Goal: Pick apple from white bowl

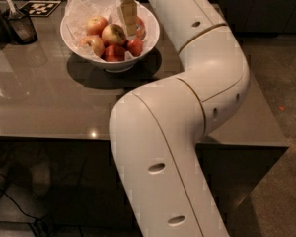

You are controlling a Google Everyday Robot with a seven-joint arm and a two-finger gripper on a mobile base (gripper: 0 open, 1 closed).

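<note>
Closest to me, the arm (163,162) fills the foreground, bends at the elbow and reaches back over the table (39,98). Past that sits the bowl (113,65), lined with paper (75,9), apples piled in. The gripper (129,29) hangs above the apples in it, just right of the apple (113,33), close enough that they may be touching, though I can't call that. Whether the gripper is spread or pressed together, I can't tell either. The apple lies mid-pile, resting among the others, so as I read it nothing is lifted yet. The reach is still under way; the grasp and the lift out of the bowl are left. Red apples (113,52) crowd just in front of it, so I'd want a clean pinch. Farther back on the left stand a dark cup (19,26) and a printed tag (39,8).
</note>
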